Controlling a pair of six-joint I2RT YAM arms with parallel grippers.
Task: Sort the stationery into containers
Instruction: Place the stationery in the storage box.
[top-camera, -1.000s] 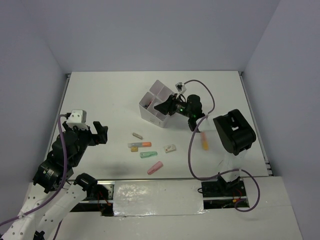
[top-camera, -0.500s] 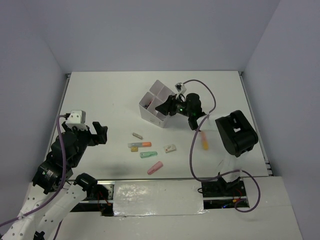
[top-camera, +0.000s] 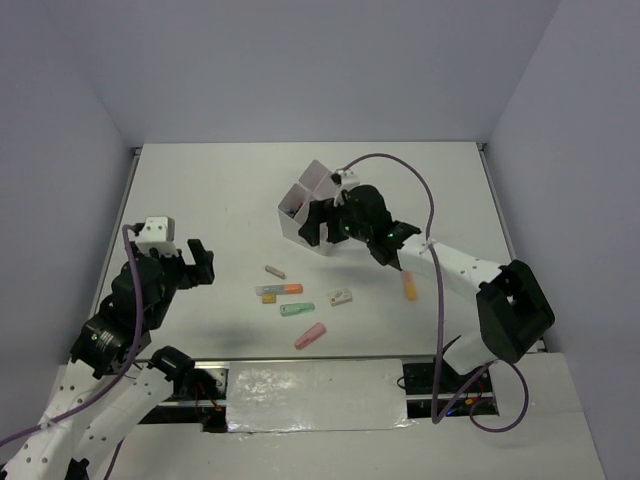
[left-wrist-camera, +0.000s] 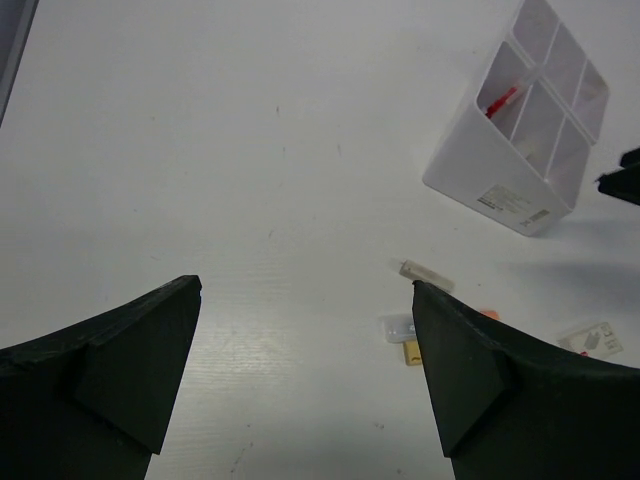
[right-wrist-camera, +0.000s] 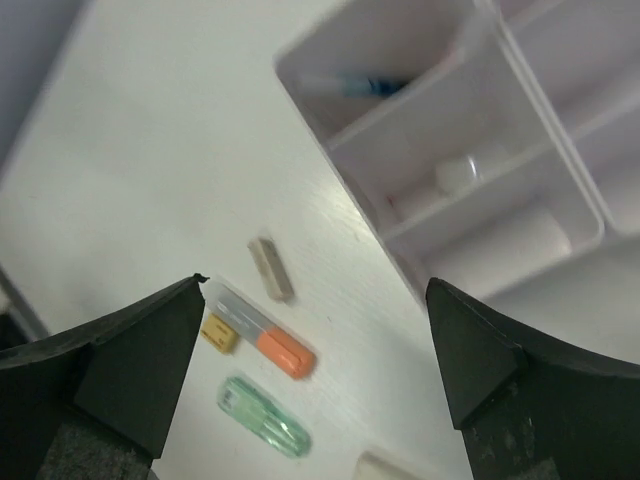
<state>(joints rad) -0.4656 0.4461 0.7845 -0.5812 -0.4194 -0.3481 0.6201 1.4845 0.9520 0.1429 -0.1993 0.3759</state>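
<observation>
On the white counter (top-camera: 200, 190), the translucent white square four-compartment plastic box (top-camera: 312, 180) is just beside the right pincer (top-camera: 312, 227), fingers apart, empty; left pincer (top-camera: 197, 267) also apart; stubby orange marker (top-camera: 290, 289) lies nearer.

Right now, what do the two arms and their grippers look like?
The left arm and right arm have black joints, white links and a purple cable each. The left gripper and right gripper have black, wedge-shaped fingers. A white box tops the left wrist.

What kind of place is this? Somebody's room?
Probably a robot test booth, not a home: a white table, plain grey walls, and a left arm and right arm bolted at its edge.
</observation>
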